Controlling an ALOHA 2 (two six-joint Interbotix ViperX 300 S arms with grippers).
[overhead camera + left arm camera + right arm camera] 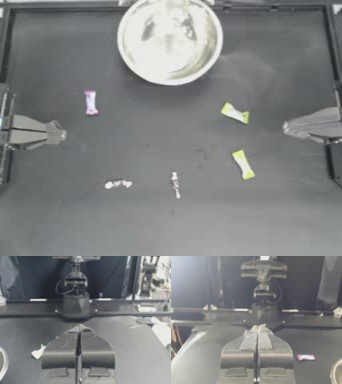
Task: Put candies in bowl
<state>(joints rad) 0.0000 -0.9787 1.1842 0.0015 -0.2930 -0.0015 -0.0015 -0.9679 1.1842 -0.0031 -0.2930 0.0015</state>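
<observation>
Nothing done: the bowl (169, 40) looks empty, all five candies (91, 102) lie below it; left gripper (59, 134) and right gripper (287, 128) clenched, parked.

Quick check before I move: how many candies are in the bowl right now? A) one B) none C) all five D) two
B: the bowl holds nothing, and all five candies lie on the table: the pink one, two yellow-green ones and two white ones.
</observation>
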